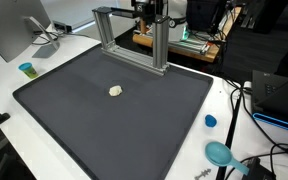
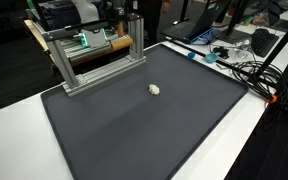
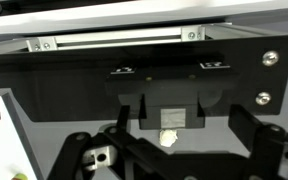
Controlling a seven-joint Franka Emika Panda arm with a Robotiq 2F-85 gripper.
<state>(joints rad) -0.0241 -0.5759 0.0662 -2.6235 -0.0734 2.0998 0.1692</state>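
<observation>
**Fig. 1. Open gripper sighted on a small pale lump on the mat**

The pale lump (image 1: 115, 91) lies alone on the dark mat (image 1: 94, 125), towards the end that carries the aluminium frame (image 1: 134, 42) but well clear of it. The blue cap (image 1: 210, 121) sits off the mat, far from it. In both exterior views nothing touches the lump (image 2: 154, 89). In the wrist view I see it (image 3: 169, 138) low in the picture, in line with the gap of my gripper (image 3: 174, 160). The fingers (image 3: 82, 152) are spread wide and released, holding nothing.

Handling, as I judge it: the lump looks irregular and crumpled, so probably very light and somewhat soft, likely to give under pressure rather than crack. I cannot tell its material at this size. Being so light, it could skid on the mat if one finger meets it first.

I would take hold across its middle from straight above. The fingertips should straddle it, close to the mat, and close gently and evenly.
</observation>
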